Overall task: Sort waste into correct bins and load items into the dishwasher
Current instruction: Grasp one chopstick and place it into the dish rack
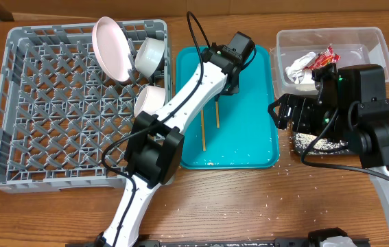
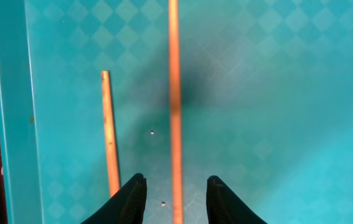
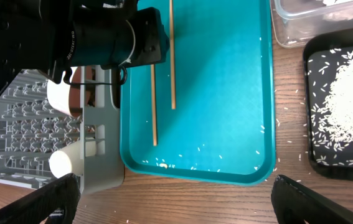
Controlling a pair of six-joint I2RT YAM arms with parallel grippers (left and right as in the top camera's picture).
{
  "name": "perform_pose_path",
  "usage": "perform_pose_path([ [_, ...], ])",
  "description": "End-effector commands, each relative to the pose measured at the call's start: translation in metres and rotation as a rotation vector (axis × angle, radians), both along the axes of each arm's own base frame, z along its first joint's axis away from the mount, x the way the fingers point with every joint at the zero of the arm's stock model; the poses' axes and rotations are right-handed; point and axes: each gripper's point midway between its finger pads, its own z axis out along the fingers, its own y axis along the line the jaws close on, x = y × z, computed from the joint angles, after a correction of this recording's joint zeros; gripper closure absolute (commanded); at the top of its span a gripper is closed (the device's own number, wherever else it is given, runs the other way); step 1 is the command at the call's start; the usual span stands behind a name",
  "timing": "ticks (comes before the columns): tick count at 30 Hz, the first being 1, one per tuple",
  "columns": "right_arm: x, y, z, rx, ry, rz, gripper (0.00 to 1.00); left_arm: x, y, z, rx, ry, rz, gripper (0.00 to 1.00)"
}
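Left pincer [image 2: 176, 183]: we see it parted well above one chopstick [image 2: 174, 93] on the tray [image 2: 288, 93], lined up to pinch.
Right pincer [image 3: 176, 186]: wide apart, empty, out of the way.

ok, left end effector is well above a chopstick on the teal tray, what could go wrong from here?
1. The chopstick lies flat on the teal tray; the left end effector may close above it or scrape the tray.
2. The second chopstick lies close by and could get nudged or pinched too.
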Motion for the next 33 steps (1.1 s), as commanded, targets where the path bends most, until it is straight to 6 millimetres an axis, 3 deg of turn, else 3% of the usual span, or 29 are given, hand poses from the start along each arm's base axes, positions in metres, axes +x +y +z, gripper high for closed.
perform_pose_path([
  [1, 0.002, -0.001, 0.006, -0.002, -0.023, 0.0, 0.0, 0.003, 0.0, -0.006, -0.016, -0.019, -0.014, 0.66],
  [4, 0.002, -0.001, 0.006, -0.001, -0.023, -0.001, 0.0, 0.0, 0.007, -0.012, -0.003, 0.0, 0.005, 0.67],
  [7, 0.002, -0.001, 0.006, -0.001, -0.023, -0.001, 0.0, -0.003, 0.042, -0.016, 0.013, 0.063, 0.141, 0.66],
  [9, 0.002, -0.001, 0.006, -0.002, -0.023, 0.0, 0.0, -0.002, 0.05, -0.017, 0.011, 0.074, 0.166, 0.66],
  [13, 0.002, -0.001, 0.006, -0.001, -0.023, -0.001, 0.0, -0.008, 0.053, -0.026, 0.029, 0.096, 0.167, 0.66],
  [16, 0.002, -0.001, 0.006, -0.001, -0.023, -0.001, 0.0, -0.018, 0.063, -0.047, 0.022, 0.136, 0.24, 0.66],
  [21, 0.002, -0.001, 0.006, -0.001, -0.023, -0.001, 0.0, -0.029, 0.054, -0.069, -0.069, 0.213, 0.223, 0.69],
  [24, 0.002, -0.001, 0.006, -0.002, -0.023, 0.0, 0.0, -0.047, 0.052, -0.082, -0.087, 0.285, 0.217, 0.78],
  [26, 0.002, -0.001, 0.006, -0.002, -0.023, 0.0, 0.0, -0.05, 0.052, -0.084, -0.086, 0.296, 0.21, 0.96],
  [29, 0.002, -0.001, 0.006, -0.001, -0.023, -0.001, 0.0, -0.044, 0.046, -0.074, -0.117, 0.291, 0.127, 0.96],
  [31, 0.002, -0.001, 0.006, -0.002, -0.023, 0.0, 0.0, -0.035, 0.038, -0.05, -0.182, 0.275, 0.072, 0.96],
  [33, 0.002, -0.001, 0.006, -0.001, -0.023, -0.001, 0.0, -0.024, 0.039, -0.009, -0.218, 0.223, 0.034, 0.96],
])
